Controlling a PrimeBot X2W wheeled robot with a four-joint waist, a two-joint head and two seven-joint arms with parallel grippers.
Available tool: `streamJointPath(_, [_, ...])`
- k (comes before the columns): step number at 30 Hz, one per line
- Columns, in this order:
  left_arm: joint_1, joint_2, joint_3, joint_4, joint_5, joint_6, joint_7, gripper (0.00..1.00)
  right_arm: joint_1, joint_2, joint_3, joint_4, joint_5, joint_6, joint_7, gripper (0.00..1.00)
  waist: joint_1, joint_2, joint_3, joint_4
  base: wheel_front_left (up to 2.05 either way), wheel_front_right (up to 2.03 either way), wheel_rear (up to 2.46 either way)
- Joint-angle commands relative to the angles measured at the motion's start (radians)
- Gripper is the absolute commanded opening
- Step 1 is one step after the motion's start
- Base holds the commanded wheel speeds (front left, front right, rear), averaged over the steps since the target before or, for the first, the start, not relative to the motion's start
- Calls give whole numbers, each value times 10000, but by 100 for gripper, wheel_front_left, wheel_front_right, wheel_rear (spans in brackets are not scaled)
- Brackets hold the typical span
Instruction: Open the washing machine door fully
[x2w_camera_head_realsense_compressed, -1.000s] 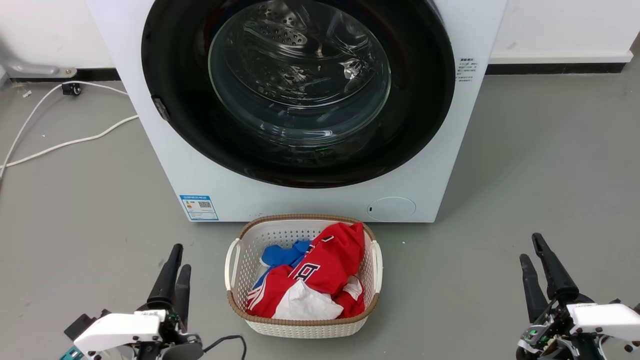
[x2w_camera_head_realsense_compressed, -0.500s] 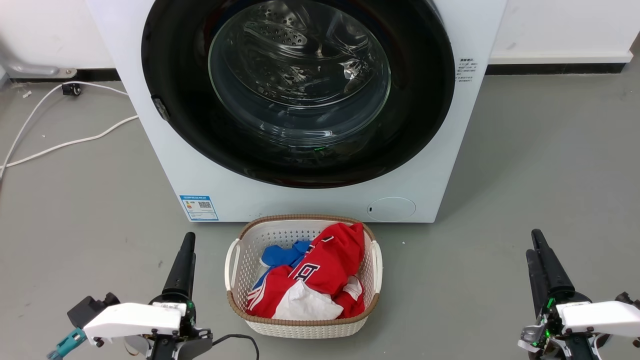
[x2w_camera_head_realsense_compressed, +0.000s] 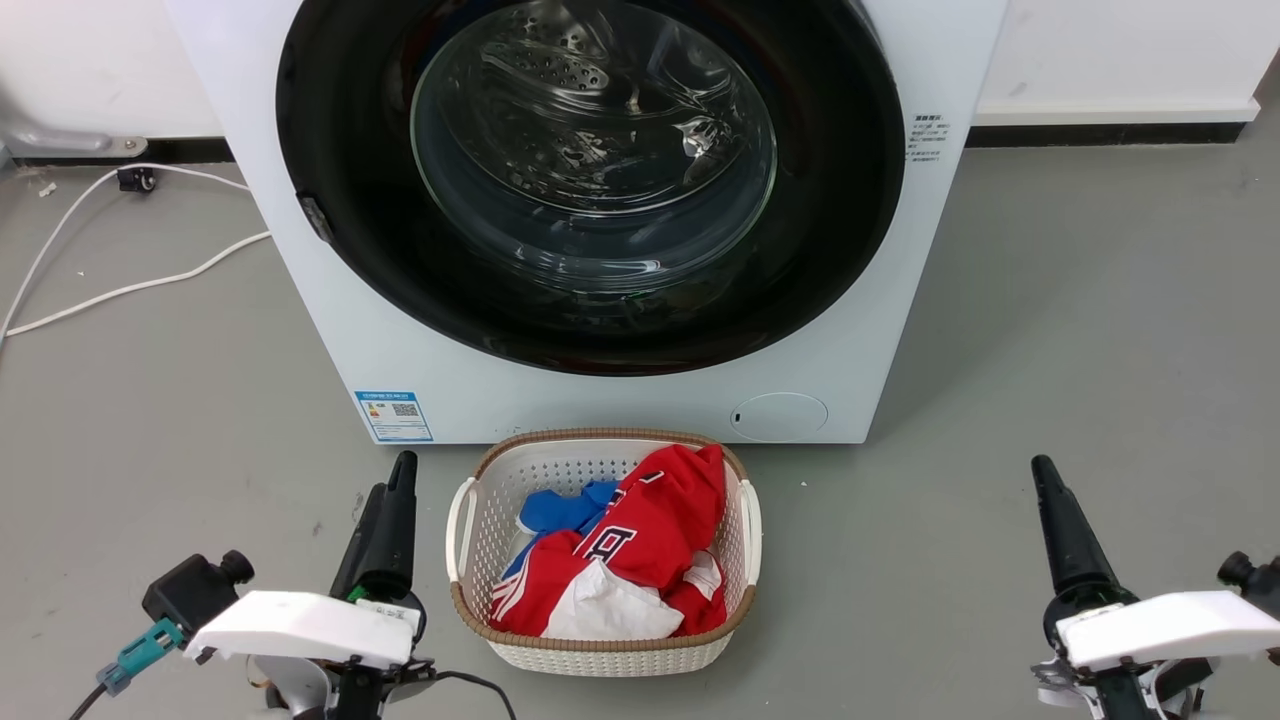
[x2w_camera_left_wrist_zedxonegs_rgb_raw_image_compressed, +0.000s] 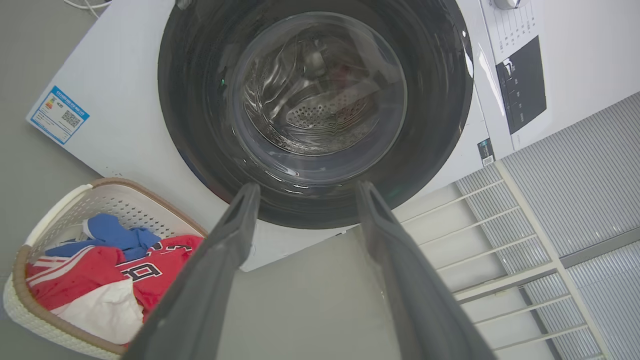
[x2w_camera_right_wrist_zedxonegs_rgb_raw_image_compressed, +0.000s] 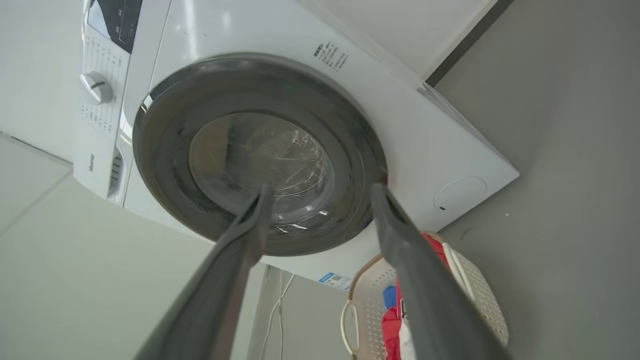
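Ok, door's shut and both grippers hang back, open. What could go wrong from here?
1. The basket stands directly before the machine, below the door; a low reach by the left gripper or right gripper could knock it.
2. The door is glossy and no handle is plain to see, so a grip may slip off its edge.
3. The cable lies on the floor to the left; rolling that way might snag it.

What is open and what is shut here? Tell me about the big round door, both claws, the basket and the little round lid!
washing machine door: shut, flat against the washing machine.
left claw: open, holding nothing.
right claw: open, holding nothing.
laundry basket: upright, with clothes piled inside.
round filter cap: shut.
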Motion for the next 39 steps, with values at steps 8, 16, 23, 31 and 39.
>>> streamJointPath(8, [-62, 215, -96, -240, 1987, 43, -353, 100, -32, -62, 174, -327, -2100, 12, 3, 100, 0, 0, -6, -26, 0, 0, 0])
streamJointPath(16, [-48, 478, -329, -343, 3815, 252, -677, 100, 59, -44, 293, -473, -3696, 15, 89, 100, 0, 0, 9, -54, 0, 0, 0])
streamJointPath(23, [-45, 705, -611, -389, 4900, 351, -891, 100, 123, -3, 236, -638, -4732, 17, 4, 100, 0, 0, -13, -70, 0, 0, 0])
streamJointPath(31, [99, 972, -887, -529, 5921, 499, -1112, 100, 187, 21, 156, -853, -5797, 19, -43, 100, 0, 0, -59, -49, 0, 0, 0])
streamJointPath(39, [314, 1150, -1084, -579, 6635, 613, -1295, 100, 292, 39, 71, -999, -6624, 20, -76, 100, 0, 0, -119, -2, 0, 0, 0])
